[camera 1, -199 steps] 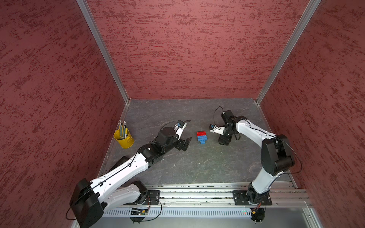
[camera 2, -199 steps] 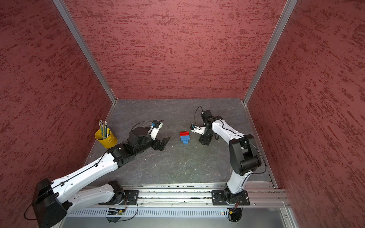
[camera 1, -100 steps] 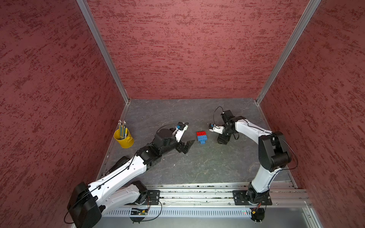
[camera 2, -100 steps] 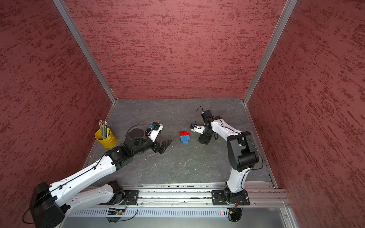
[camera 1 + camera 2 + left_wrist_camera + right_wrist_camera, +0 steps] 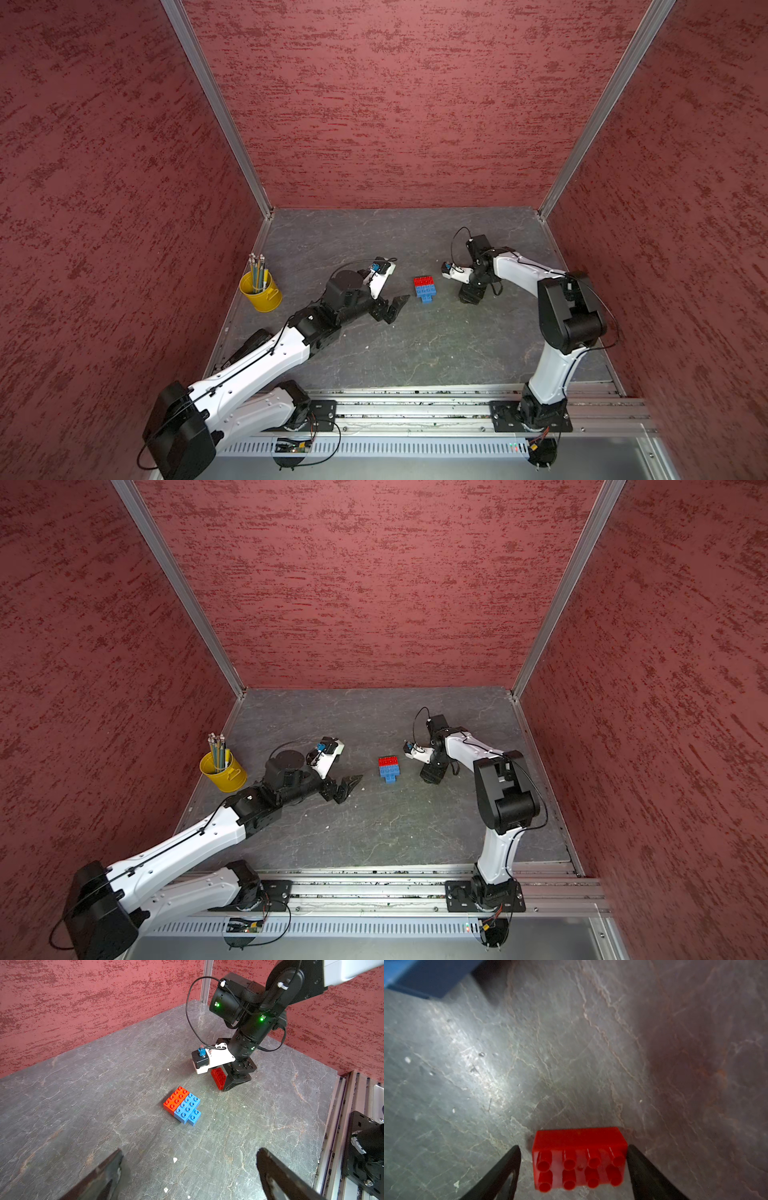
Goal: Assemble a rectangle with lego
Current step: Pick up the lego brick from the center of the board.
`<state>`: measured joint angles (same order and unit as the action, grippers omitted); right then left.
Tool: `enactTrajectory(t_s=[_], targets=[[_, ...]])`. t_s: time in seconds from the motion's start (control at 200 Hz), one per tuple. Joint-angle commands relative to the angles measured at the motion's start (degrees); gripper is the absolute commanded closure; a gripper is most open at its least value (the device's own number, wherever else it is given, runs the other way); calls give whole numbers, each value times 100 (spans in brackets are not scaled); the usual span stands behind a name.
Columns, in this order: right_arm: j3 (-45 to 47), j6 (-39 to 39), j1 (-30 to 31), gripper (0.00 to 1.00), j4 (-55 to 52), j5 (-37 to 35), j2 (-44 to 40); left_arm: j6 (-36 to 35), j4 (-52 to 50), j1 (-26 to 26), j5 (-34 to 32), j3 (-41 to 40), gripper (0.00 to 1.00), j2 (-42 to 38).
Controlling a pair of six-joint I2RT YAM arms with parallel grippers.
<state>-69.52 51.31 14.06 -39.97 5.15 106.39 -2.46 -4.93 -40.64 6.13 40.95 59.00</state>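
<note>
**A:** Where's the build?

**B:** The joined block [image 5: 424, 289] lies flat on the counter [image 5: 415, 361], studs up, between the two arms. It has one red row, one blue row, then a shorter blue piece jutting from the blue side. It is an uneven outline, not a rectangle yet.

**A:** The spare piece?

**B:** A loose red brick [image 5: 579, 1157] is near the block on the right arm's side, apart from it. It is tipped on its long side, with its studs facing the wrist camera. The right claw [image 5: 573, 1148] is down at the counter, its jaws at the brick's two short ends. One finger [image 5: 639, 1163] is against the brick and there is a visible gap at the other. So it brackets the brick without clamping it.

**A:** Why end to end?

**B:** My guess is that this hold leaves the studs and underside free, so the brick can be turned and pressed on. That would also explain the wide spread.

**A:** Left side?

**B:** The left claw [image 5: 189, 1151] is spread wide and empty. It is held raised on the opposite side of the block, pointing at it and not touching. It is probably waiting to brace the block, which looks light enough to skid when pushed.

**A:** Anything else around?

**B:** A yellow cup [image 5: 262, 293] of pencils is well apart from the block, beyond the left claw. It is not part of this.

**A:** Any lettering?

**B:** There is small pale print on the right arm's black wrist [image 5: 246, 1051], too small to read. Nothing is legible on the bricks or the cup.
</note>
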Motion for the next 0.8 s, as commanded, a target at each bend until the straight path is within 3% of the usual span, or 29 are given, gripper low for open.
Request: enactTrajectory(t_s=[0.0,0.301,0.471,0.586,0.796], targets=[[193,-68,-29,27,176,-111,-14,-80,183,54,46,-78,0,41],[422,-248,-35,42,387,-17,-176,-44,194,109,26,-87,0,37],[361,-862,-9,41,692,86,-596,-36,194,109,7,-105,0,-3],[278,-1676,1,41,884,224,-1100,-36,190,118,-28,-105,0,-29],[68,-4041,5,47,944,431,-1777,-24,59,127,-55,-105,0,-154]])
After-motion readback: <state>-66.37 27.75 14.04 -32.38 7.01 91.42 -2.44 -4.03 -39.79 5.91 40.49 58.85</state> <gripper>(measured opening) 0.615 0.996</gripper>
